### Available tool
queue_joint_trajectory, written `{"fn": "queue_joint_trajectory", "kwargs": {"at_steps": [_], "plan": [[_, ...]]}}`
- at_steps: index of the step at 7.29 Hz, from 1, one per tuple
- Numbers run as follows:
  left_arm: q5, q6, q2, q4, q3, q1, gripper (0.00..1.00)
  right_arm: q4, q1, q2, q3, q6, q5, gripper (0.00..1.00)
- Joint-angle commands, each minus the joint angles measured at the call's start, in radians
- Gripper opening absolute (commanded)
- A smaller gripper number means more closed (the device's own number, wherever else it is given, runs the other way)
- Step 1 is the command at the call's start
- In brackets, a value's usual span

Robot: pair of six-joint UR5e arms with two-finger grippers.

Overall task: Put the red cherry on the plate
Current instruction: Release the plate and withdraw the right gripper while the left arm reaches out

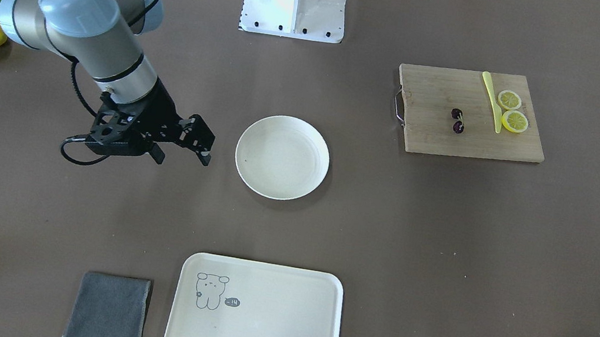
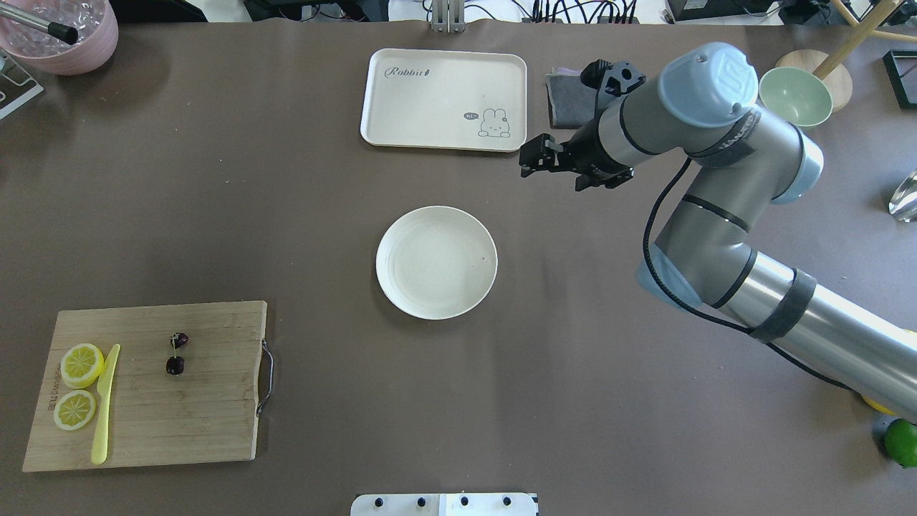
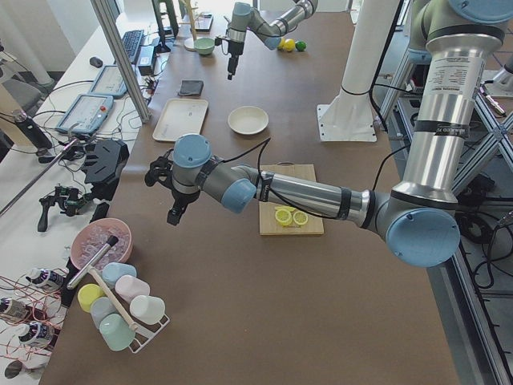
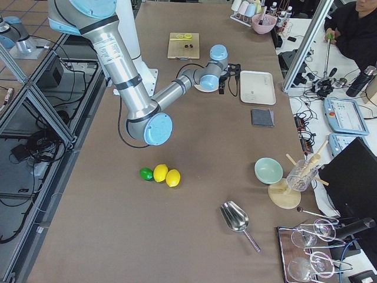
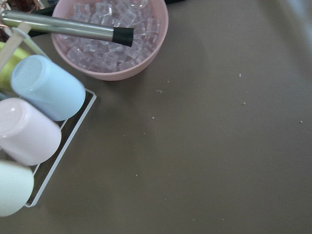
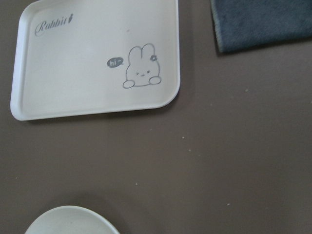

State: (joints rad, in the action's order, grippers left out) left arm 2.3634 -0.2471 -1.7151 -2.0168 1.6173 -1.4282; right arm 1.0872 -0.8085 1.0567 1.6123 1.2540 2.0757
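Table (image 1: pixel 443 243): plate (image 1: pixel 282 157) central; red cherry (image 1: pixel 458 127) inside board (image 1: pixel 436 135) edges; right claw (image 1: pixel 182 159) apart; left claw (image 3: pixel 174 216) apart

Outstretched right arm (image 2: pixel 824 330), jaws apart; left arm (image 3: pixel 304 192) raised, extended.

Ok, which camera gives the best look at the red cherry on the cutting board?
The overhead exterior view: the red cherry lies unobstructed on the cutting board, both fruits distinct. Exterior front-facing shows it almost as well; exterior right, only dark specks; exterior left, I cannot make it out; the wrist views miss it.
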Motion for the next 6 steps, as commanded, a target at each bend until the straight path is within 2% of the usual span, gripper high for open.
{"fn": "queue_joint_trajectory", "kwargs": {"at_steps": [1,3,4,6], "plan": [[-0.068,-0.320,-0.020,-0.056,0.051,0.137,0.98,-0.003,-0.107,0.066,0.000,-0.100,0.084,1.00],[-0.421,-0.698,0.055,-0.054,0.275,0.445,0.98,-0.001,-0.177,0.149,-0.006,-0.236,0.086,1.00],[-0.537,-0.768,0.084,-0.033,0.333,0.560,0.98,-0.001,-0.210,0.182,-0.009,-0.295,0.086,1.00],[-0.605,-0.861,0.121,0.085,0.436,0.688,0.98,-0.003,-0.235,0.209,-0.014,-0.324,0.095,1.00]]}}
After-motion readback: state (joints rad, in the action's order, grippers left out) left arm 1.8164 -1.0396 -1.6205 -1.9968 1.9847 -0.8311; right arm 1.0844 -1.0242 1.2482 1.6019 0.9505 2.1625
